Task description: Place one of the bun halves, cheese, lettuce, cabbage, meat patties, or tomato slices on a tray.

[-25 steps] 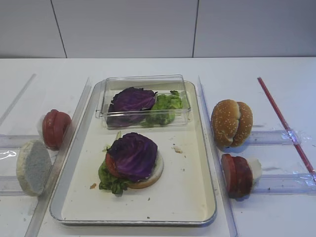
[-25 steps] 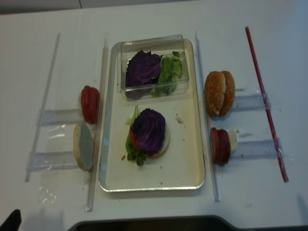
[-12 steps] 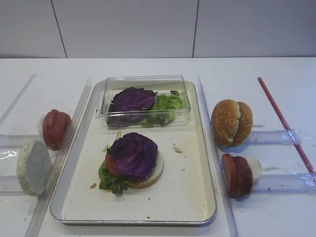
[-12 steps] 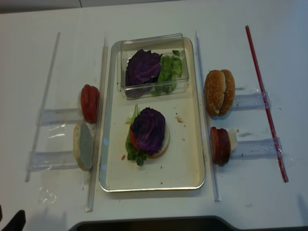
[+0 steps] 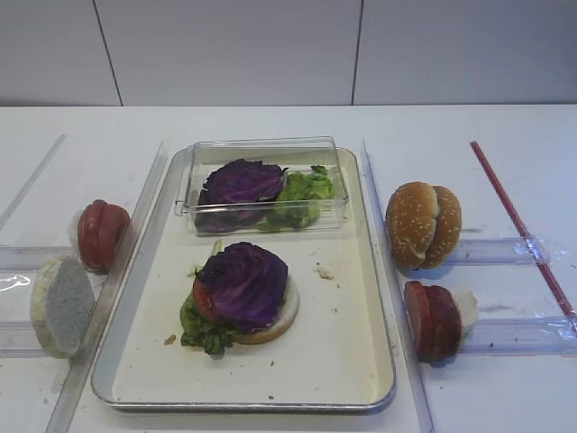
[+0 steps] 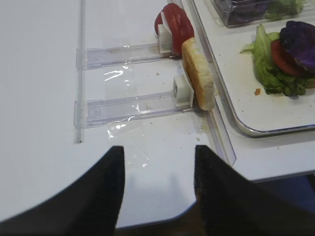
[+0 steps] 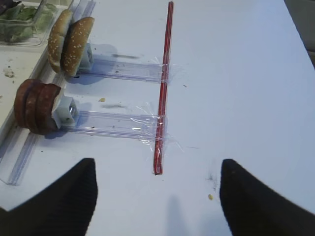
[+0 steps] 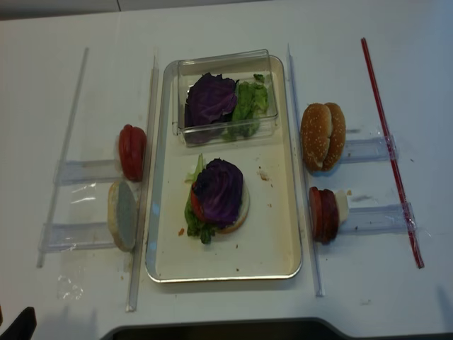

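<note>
The cabbage [image 5: 242, 281] is lying on top of a half-built stack near the middle of the tray [image 5: 352, 361], over a tomato slice [image 5: 204, 302], lettuce [image 5: 200, 330] and a pale bun base [image 5: 281, 311]. Being soft and crinkled, it is likely light and floppy, best pinched gently at an edge. More cabbage and lettuce are sitting in a clear plastic box [image 5: 267, 153] at the tray's far end. Bun halves [image 5: 422, 224] and red slices [image 5: 436, 320] are standing on edge in clear holders beside the tray's right rim; another bun half [image 5: 59, 305] is standing off its left rim. The left gripper [image 6: 158, 164] and right gripper [image 7: 156, 187] are both hovering empty, jaws spread apart, over bare tabletop; nothing is blocking the tray.
</note>
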Action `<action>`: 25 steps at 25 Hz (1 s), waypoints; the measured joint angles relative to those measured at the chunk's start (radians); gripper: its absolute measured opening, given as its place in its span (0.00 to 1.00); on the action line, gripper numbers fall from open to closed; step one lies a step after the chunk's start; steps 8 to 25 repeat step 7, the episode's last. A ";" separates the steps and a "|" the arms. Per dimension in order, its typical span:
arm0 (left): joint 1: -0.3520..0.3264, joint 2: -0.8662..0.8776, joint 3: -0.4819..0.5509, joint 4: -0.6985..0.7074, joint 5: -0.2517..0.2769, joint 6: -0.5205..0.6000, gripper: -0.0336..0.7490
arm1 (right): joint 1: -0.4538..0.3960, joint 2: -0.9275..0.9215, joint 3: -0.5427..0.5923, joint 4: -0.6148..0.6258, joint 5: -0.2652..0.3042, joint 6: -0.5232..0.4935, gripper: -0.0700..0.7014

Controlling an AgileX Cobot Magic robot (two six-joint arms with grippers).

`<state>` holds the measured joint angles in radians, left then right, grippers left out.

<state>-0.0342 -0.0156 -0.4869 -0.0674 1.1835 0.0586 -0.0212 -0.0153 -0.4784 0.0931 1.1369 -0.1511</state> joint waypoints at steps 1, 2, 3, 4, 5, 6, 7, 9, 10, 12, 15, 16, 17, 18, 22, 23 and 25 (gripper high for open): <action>0.000 0.000 0.000 0.002 0.000 0.000 0.45 | 0.000 0.000 0.000 0.000 0.000 0.000 0.78; 0.000 0.000 0.000 0.001 0.000 -0.001 0.45 | 0.000 0.000 0.000 0.000 0.000 0.000 0.78; 0.000 0.000 0.000 0.001 0.000 -0.001 0.45 | 0.000 0.000 0.000 0.000 0.000 0.000 0.78; 0.000 0.000 0.000 0.001 0.000 -0.001 0.45 | 0.000 0.000 0.000 0.000 0.000 0.000 0.78; 0.000 0.000 0.000 0.001 0.000 -0.001 0.45 | 0.000 0.000 0.000 0.000 0.000 0.000 0.78; 0.000 0.000 0.000 0.001 0.000 -0.003 0.45 | 0.000 0.000 0.000 0.000 0.000 0.000 0.78; 0.000 0.000 0.000 0.001 0.000 -0.002 0.45 | 0.000 0.000 0.000 0.000 0.000 0.000 0.78; 0.000 0.000 0.000 0.001 0.000 -0.002 0.45 | 0.000 0.000 0.000 0.000 0.000 0.000 0.78; 0.000 0.000 0.000 0.001 0.000 -0.002 0.45 | 0.000 0.000 0.000 0.000 0.000 0.000 0.78; 0.000 0.000 0.000 0.001 0.000 -0.002 0.45 | 0.000 0.000 0.000 0.000 0.000 0.000 0.78; 0.000 0.000 0.000 0.001 0.000 -0.002 0.45 | 0.000 0.000 0.000 0.000 0.000 0.000 0.78; 0.000 0.000 0.000 0.001 0.000 -0.002 0.45 | 0.000 0.000 0.000 0.000 0.000 0.000 0.78; 0.000 0.000 0.000 0.001 0.000 -0.002 0.45 | 0.000 0.000 0.000 0.000 0.000 0.000 0.78; 0.000 0.000 0.000 0.001 0.000 -0.002 0.45 | 0.000 0.000 0.000 0.000 0.000 0.000 0.78; 0.000 0.000 0.000 0.001 0.000 -0.002 0.45 | 0.000 0.000 0.000 0.000 0.000 0.000 0.78; 0.000 0.000 0.000 0.001 0.000 -0.002 0.45 | 0.000 0.000 0.000 0.000 0.000 0.000 0.78; 0.000 0.000 0.000 0.001 0.000 -0.002 0.45 | 0.000 0.000 0.000 0.000 0.000 0.000 0.78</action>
